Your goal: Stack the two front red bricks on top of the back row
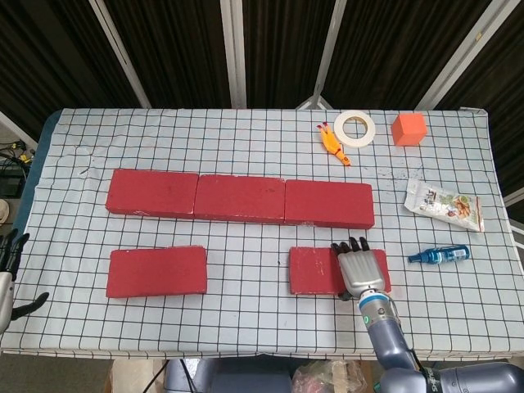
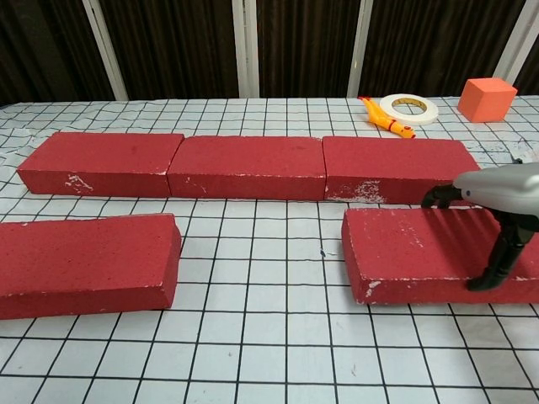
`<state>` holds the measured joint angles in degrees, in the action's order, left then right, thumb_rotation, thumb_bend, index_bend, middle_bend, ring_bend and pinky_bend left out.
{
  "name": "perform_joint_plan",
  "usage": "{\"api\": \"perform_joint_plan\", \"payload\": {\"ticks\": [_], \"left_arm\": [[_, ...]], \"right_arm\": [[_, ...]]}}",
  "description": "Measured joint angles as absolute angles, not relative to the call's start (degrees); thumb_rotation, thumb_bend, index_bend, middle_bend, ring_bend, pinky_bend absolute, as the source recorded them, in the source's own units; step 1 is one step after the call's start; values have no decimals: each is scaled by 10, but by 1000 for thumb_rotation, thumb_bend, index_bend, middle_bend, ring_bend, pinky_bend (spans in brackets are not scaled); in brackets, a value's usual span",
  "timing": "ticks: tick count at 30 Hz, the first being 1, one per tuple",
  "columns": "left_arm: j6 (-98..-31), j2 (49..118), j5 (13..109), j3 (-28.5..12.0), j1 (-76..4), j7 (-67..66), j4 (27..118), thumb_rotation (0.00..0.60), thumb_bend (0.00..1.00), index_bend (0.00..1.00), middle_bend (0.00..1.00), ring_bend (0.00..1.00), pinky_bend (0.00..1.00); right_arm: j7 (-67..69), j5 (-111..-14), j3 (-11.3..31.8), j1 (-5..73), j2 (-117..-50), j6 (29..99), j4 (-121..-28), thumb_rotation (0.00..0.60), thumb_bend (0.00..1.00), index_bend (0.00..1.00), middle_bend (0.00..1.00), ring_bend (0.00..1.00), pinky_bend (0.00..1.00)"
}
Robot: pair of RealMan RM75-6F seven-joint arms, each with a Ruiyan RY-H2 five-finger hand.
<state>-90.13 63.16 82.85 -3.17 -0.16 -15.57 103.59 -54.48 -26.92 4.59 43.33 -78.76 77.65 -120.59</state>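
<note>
Three red bricks form the back row end to end across the table's middle, also visible as the back row in the chest view. The front left brick lies alone nearer me. My right hand grips the right half of the front right brick, fingers hooked over its far edge. The chest view shows that hand with its thumb down the near face of the brick. My left hand hangs at the table's left edge, fingers spread, holding nothing.
At the back right lie a tape roll, a yellow rubber chicken and an orange cube. A snack packet and a small blue bottle lie right of the bricks, the bottle close to my right hand.
</note>
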Motion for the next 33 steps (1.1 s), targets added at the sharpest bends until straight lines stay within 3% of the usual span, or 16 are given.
{"api": "perform_joint_plan", "payload": {"ticks": [5, 10, 17, 24, 33], "left_arm": [[-900, 631, 826, -32, -2, -155, 1035, 600, 0, 38, 0, 0, 135], [-896, 634, 817, -35, -4, -163, 1034, 600, 0, 38, 0, 0, 136], [-894, 640, 793, -42, -6, -180, 1035, 600, 0, 37, 0, 0, 136], [-899, 649, 775, -51, -7, -202, 1036, 600, 0, 37, 0, 0, 136], [-894, 659, 747, -60, -13, -224, 1033, 600, 0, 37, 0, 0, 136]], "right_arm": [[-564, -255, 65, 449, -754, 795, -1246, 600, 185, 254, 261, 68, 0], [-588, -215, 117, 480, -719, 807, -1270, 600, 185, 262, 262, 68, 0], [-630, -44, 212, 568, -678, 789, -1264, 600, 185, 265, 261, 68, 0], [-664, 115, 280, 668, -681, 734, -1158, 600, 185, 266, 261, 68, 0], [-687, 180, 289, 741, -745, 635, -978, 600, 185, 266, 261, 68, 0]]}}
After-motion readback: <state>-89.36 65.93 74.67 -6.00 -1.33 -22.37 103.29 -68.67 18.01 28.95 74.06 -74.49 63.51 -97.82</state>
